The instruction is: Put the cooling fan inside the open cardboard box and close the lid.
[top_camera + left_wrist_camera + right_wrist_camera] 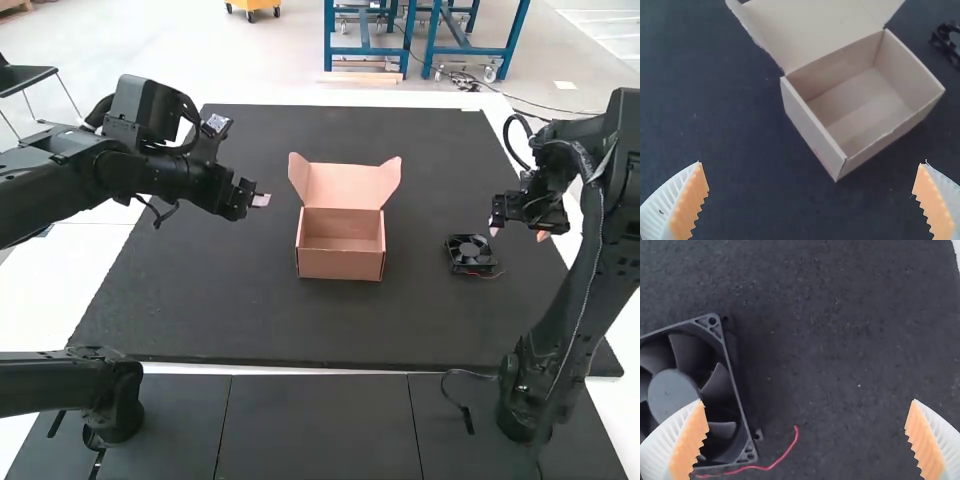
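The cooling fan (471,251) lies at 3 o'clock of the cardboard box (340,240). The left gripper (257,198) at its 9 o'clock and the right gripper (520,227) by the fan are both spread wide, holding nothing.

A black mat (200,290) covered most of the white tabletop (35,300). At the mat's centre stood an open cardboard box (340,243), its lid flap raised at the back. Right of it, apart, a black cooling fan (471,251) lay flat, a thin red wire (794,442) trailing beside it.

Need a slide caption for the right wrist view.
Open right gripper hangs above the mat, cooling fan lying flat partly beneath it, red wire trailing.
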Motion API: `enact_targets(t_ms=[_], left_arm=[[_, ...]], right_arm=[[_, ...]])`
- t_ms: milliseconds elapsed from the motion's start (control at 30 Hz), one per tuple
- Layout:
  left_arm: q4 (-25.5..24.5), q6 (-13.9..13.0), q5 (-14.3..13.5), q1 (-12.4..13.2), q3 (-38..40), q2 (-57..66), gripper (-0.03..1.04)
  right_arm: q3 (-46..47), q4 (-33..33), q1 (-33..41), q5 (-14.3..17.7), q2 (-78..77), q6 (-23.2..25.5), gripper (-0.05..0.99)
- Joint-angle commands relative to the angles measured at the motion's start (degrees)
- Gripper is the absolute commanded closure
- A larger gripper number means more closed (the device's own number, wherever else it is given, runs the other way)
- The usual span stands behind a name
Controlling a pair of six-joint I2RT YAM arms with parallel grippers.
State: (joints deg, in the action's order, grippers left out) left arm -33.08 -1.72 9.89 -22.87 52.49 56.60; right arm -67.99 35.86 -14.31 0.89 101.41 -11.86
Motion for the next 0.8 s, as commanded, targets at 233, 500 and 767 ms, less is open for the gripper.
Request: enact_targets(t_ms=[233, 500, 767], left_arm=[[0.3, -0.6, 0.7, 0.5, 1.1, -1.1, 0.04], [0.0, -0.6, 0.7, 0.5, 1.3, -1.1, 0.04], [0.5, -0.6, 0.9, 0.5, 1.6, -1.1, 0.04]], right_arm=[[-5.0, 1.1, -0.6, 0.8, 5.1, -3.5, 0.04], [-9.4, 6.3, -0.3, 0.7, 8.8, -4.3, 0.04], [-12.1, 12.4, -0.1, 0.2, 10.5, -4.5, 0.05]])
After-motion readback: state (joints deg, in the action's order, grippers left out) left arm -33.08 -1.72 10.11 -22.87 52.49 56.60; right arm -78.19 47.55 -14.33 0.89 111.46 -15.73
